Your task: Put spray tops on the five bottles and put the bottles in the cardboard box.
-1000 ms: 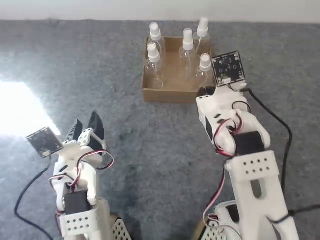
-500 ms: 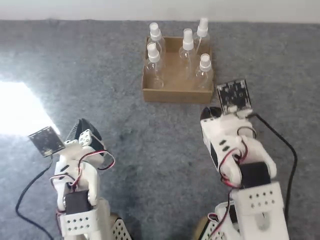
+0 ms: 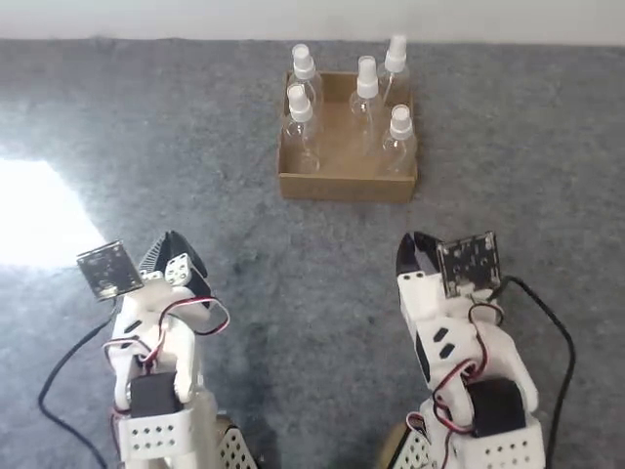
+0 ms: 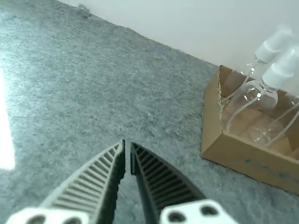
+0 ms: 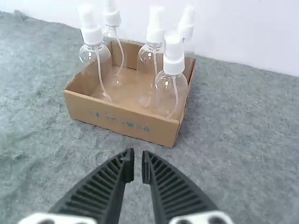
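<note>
The cardboard box point(image 3: 342, 186) sits at the far middle of the grey carpet. Several clear bottles point(image 3: 301, 122) stand upright in it, each with a white spray top. My right gripper point(image 3: 413, 241) hangs shut and empty over the carpet, well in front of the box. In the right wrist view its tips point(image 5: 137, 161) point at the box point(image 5: 121, 119) and a front bottle point(image 5: 172, 81). My left gripper point(image 3: 169, 240) is shut and empty at the near left. In the left wrist view, the left gripper point(image 4: 127, 148) has the box point(image 4: 243, 156) off to one side.
Grey carpet runs from the box to both arm bases. A bright patch of light point(image 3: 34, 215) lies on the left. A white wall point(image 3: 312, 18) borders the far edge just behind the box. Red and black cables trail from both arms.
My right arm has drawn back from the box's front right corner toward its base. My left gripper's fingers, spread one second ago, have come together, and that arm shifted slightly.
</note>
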You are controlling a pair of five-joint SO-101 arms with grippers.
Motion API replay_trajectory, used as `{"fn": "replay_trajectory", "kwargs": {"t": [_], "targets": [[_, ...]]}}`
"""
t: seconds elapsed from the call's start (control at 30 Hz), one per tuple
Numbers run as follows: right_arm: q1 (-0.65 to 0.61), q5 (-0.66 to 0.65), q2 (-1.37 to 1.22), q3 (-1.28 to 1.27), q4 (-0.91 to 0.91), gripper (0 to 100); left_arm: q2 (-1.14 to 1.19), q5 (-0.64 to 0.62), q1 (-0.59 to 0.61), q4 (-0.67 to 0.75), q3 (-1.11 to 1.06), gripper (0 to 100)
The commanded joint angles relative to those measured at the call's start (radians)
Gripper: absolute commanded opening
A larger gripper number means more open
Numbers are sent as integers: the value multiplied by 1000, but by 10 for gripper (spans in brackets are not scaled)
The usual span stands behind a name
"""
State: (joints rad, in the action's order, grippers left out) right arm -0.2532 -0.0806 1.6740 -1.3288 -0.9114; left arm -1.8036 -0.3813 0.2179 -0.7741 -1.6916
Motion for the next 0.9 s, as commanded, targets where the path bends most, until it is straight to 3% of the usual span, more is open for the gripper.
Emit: {"fn": "replay_trajectory", "kwargs": {"t": [0.0, 0.37, 0.6, 0.87], "targets": [[2, -5, 140, -58, -5, 6, -18, 15, -21, -18, 7, 11], [2, 3, 142, -183, -4, 6, -15, 106, -23, -23, 7, 11], [2, -2, 143, -308, 4, 6, -15, 239, -23, -150, 7, 11], [4, 3, 142, -354, 18, 6, -15, 258, -23, -276, 7, 12]]}}
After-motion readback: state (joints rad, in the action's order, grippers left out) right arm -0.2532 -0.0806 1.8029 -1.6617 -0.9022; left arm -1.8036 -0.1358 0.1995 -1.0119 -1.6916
